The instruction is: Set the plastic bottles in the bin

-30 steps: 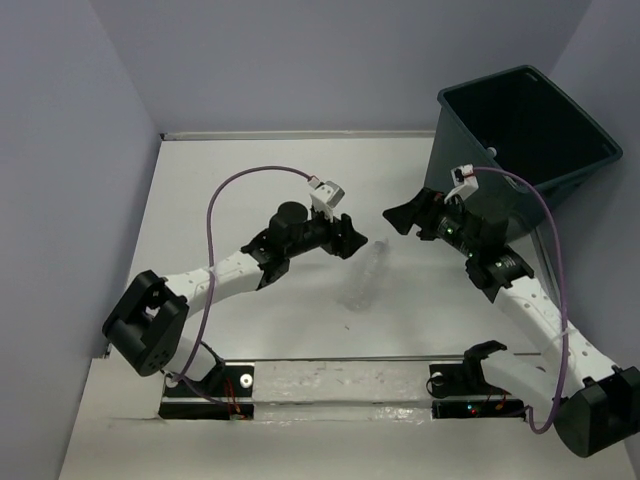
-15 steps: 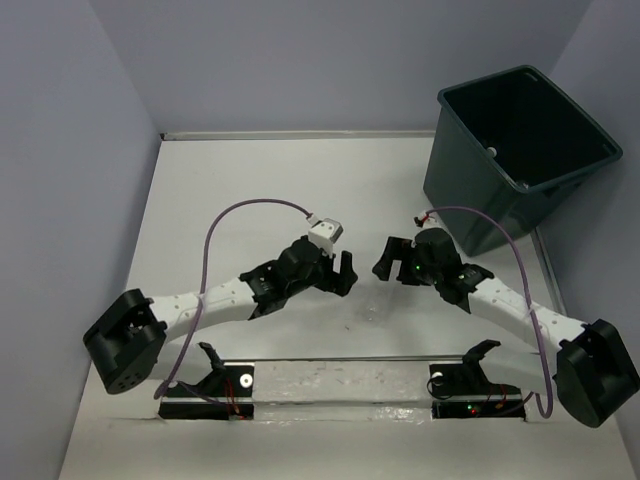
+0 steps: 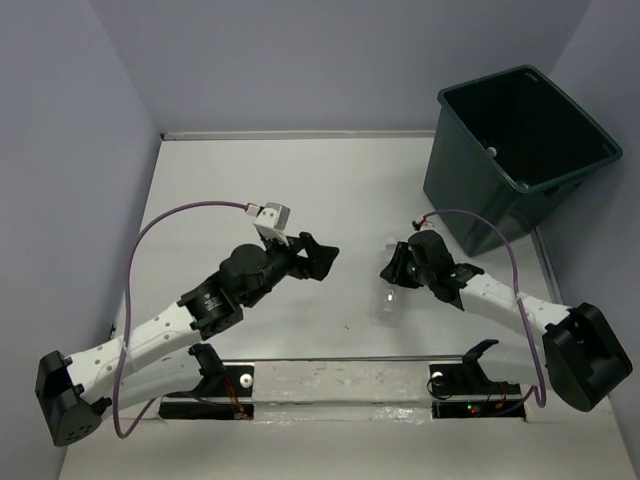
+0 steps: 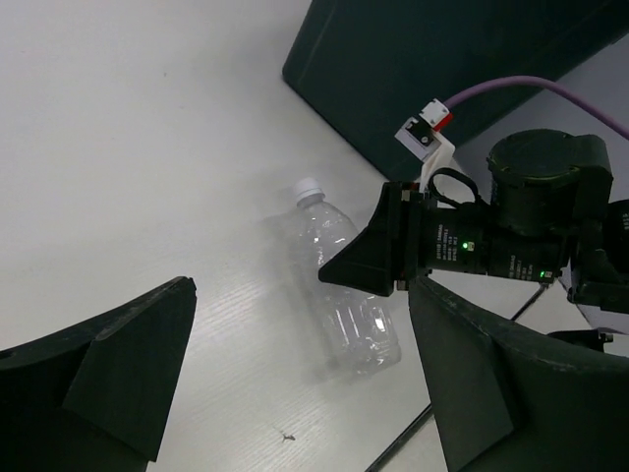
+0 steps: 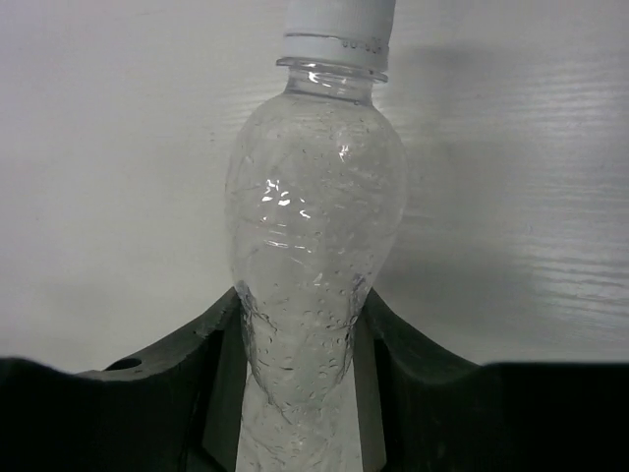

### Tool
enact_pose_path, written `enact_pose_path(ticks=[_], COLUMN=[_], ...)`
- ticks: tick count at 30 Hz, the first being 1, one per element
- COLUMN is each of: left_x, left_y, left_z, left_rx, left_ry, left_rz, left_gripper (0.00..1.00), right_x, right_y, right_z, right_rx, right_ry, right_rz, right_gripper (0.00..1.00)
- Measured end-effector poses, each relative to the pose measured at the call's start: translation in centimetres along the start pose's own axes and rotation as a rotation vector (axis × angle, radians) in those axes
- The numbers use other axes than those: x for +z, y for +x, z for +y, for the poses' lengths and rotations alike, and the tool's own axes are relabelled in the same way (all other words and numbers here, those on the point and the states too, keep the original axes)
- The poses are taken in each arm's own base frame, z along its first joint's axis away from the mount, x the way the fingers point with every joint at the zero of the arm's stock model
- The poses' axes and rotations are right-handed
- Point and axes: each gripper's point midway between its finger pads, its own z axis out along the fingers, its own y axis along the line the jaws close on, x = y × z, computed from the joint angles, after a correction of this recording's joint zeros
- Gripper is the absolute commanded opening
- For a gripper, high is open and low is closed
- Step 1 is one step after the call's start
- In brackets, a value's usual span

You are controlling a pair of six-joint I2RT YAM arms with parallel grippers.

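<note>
A clear plastic bottle (image 5: pixel 314 226) with a white cap (image 5: pixel 339 15) lies on its side on the white table (image 3: pixel 300 180), and we see it in the near right part of the table, well apart from the bin (image 3: pixel 465 200). In the right wrist view its body runs straight away from the camera, cap at the far end. The right hand (image 5: pixel 300 344) is clenched on the bottle's middle, one dark finger pressed against each side, and the plastic looks pinched in where they meet it. From the left wrist view we see the same bottle flat on the table, cap pointing towards the bin.

The left hand (image 3: pixel 322 258) hangs to the left of the bottle, apart from it, jaws spread wide and grasping nothing.

The bin stands upright in the far right corner of the table, dark green-black, its rimmed top open.
</note>
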Motion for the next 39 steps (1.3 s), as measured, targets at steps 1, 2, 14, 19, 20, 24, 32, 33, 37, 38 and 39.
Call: enact_pose_path(ticks=[1, 2, 14, 19, 20, 24, 32, 33, 37, 38, 39], left_x=[-0.5, -1.3, -10.7, -12.7, -12.9, -12.9, -12.9, -12.9, -12.9, -12.8, -12.8], left_y=[-0.4, -1.0, -11.8, -12.1, -12.0, -11.1, -9.8, -9.8, -9.8, -9.9, -10.0], left_z=[0.1, 0.3, -0.2, 0.9, 1.0, 1.8, 2.8, 2.8, 2.8, 2.8, 2.7], left_rx=[-0.004, -0.008, -0.059, -0.046, -0.041, -0.019, 0.026, 0.028, 0.036, 0.037, 0.039], left_ry=[-0.01, -0.02, -0.049, -0.072, -0.076, -0.104, -0.141, -0.143, -0.142, -0.142, -0.139], left_rz=[-0.005, -0.017, -0.275, -0.298, -0.295, -0.274, -0.226, -0.225, -0.225, -0.225, -0.225], left_gripper=[0.99, 0.99, 0.99, 0.99, 0.99, 0.99, 0.99, 0.99, 0.99, 0.99, 0.99], right_x=[-0.4, -0.8, -34.1, -41.6, -40.7, -32.5, -23.2, -24.0, -31.0, -33.1, -35.4], right_y=[-0.4, -0.8, -33.5, -42.1, -43.2, -45.0, -43.6, -43.8, -44.0, -43.6, -43.1], right_z=[0.3, 0.6, 11.7, 3.3, 1.6, -3.5, -6.4, -5.8, -0.8, 0.7, 1.9], right_rx=[0.001, -0.01, -0.141, -0.123, -0.134, -0.206, -0.275, -0.261, -0.169, -0.149, -0.135], right_ry=[-0.009, -0.017, -0.064, 0.519, 0.612, 0.801, 0.833, 0.8, 0.531, 0.436, 0.369], right_rz=[-0.009, -0.018, -1.182, -1.509, -1.498, -1.317, -1.022, -1.041, -1.193, -1.234, -1.275], right_gripper=[0.2, 0.2, 0.2, 0.25, 0.31, 0.88, 1.0, 1.0, 1.0, 1.0, 1.0])
